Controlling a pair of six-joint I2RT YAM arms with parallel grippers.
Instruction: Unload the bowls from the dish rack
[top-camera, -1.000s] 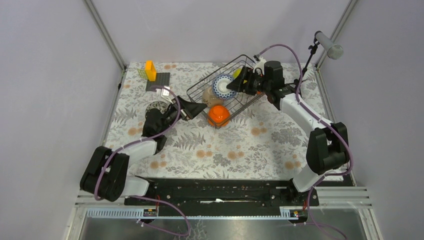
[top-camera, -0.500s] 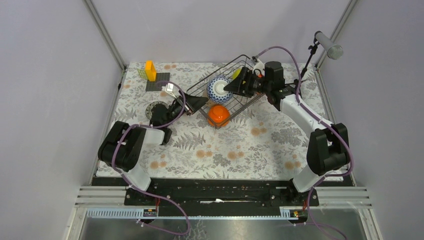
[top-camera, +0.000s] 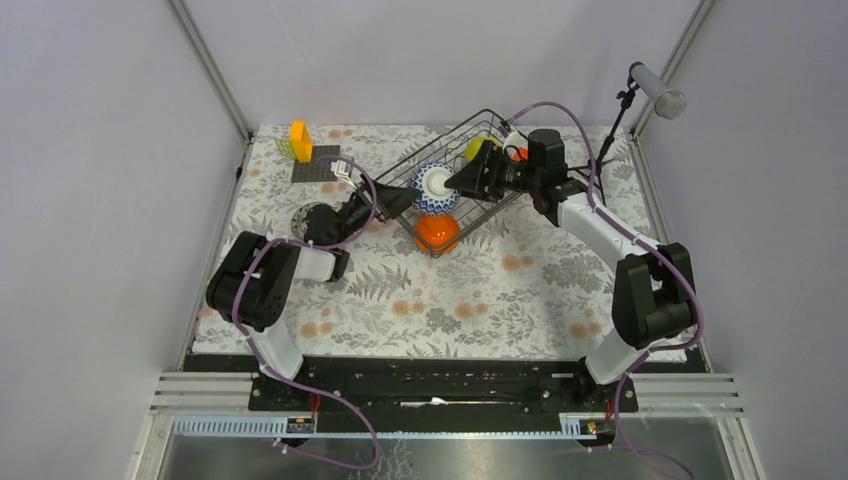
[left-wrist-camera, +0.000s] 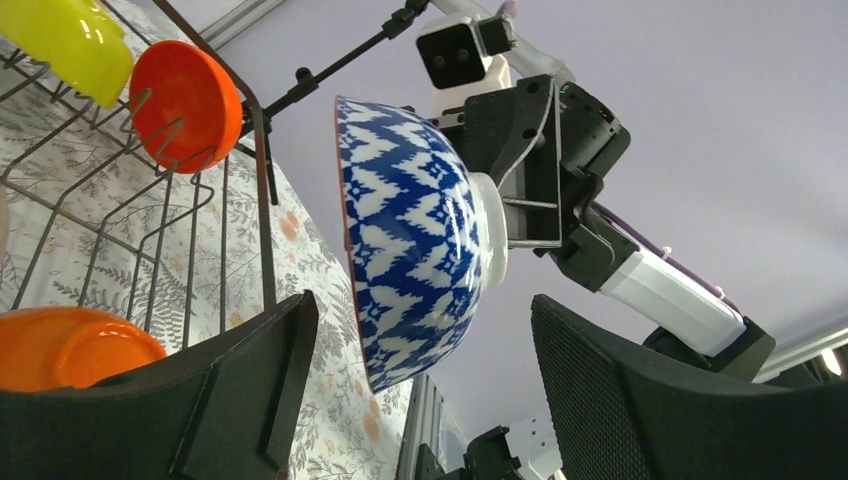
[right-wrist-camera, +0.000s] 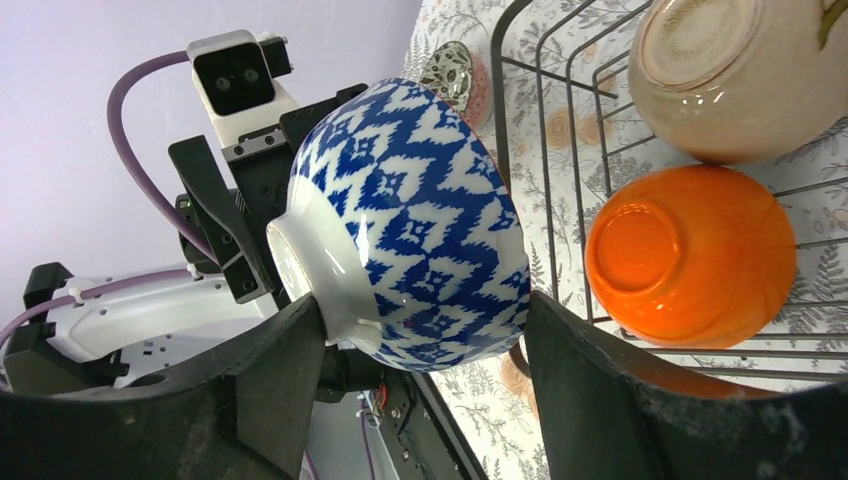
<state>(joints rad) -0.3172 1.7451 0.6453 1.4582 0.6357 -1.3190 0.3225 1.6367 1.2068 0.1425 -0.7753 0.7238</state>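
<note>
Blue and white up front: the blue-and-white bowl wears a deep-blue zigzag-and-diamond print over glossy white, with a plain white foot and a thin reddish line at the rim. The right hand is matte black, and so is the left hand. The dish rack is dark wire. Now plain colours: an orange bowl, bright and glossy; a second orange bowl, same shade; a beige bowl, creamy with a faint pink tinge; a yellow-green bowl, almost lime. The counter is white with grey fern leaves and rusty-orange blooms. An orange block, a dark-grey square plate, a purple cable.
</note>
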